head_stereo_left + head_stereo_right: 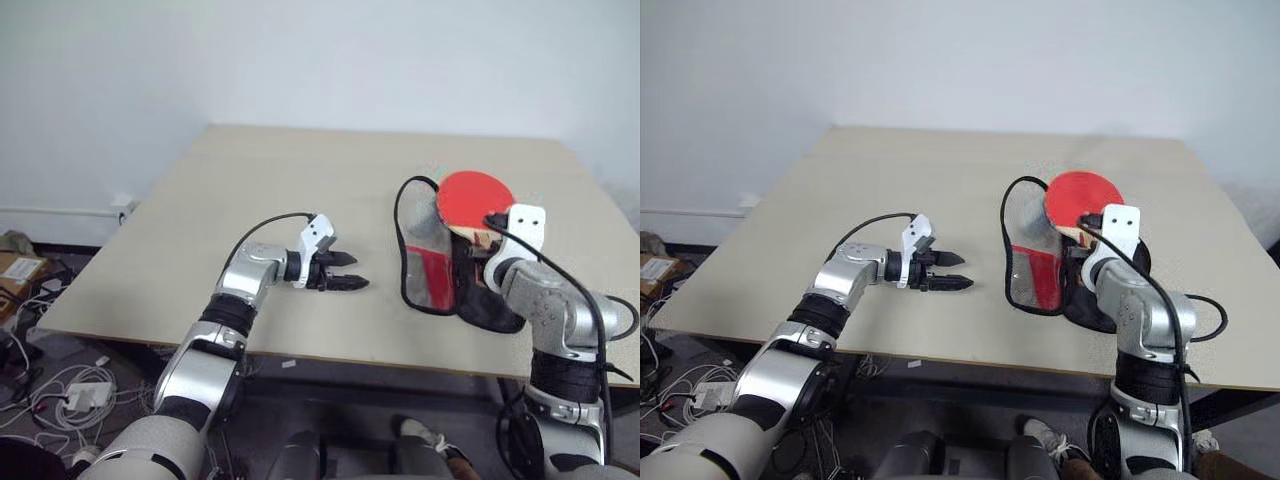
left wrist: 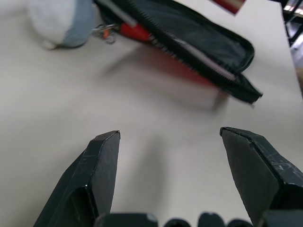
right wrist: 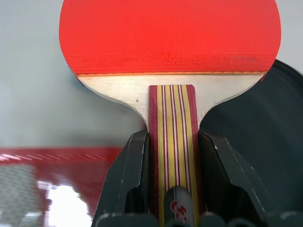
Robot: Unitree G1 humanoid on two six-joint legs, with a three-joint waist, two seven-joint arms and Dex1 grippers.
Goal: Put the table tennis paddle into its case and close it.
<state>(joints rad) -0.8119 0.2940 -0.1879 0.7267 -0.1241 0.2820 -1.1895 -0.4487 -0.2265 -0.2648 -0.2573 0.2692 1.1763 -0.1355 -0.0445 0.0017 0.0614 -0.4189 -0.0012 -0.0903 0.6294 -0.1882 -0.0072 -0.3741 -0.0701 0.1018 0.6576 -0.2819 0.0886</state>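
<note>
While lying unzipped on the table (image 1: 250,180), case (image 1: 432,262) beneath paddle (image 1: 472,198) clamped by right fingers (image 3: 142,179); left fingers (image 1: 345,272) spread, empty.

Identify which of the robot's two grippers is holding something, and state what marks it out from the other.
The right gripper: its fingers clamp the table tennis paddle by the handle, above the open case. The left gripper hangs open, holding nothing.

Place: lab or workroom
Signs: bare table (image 1: 250,200) by plain wall (image 1: 300,60); cables (image 1: 60,385) and boxes (image 1: 15,270) on floor beside table
</note>
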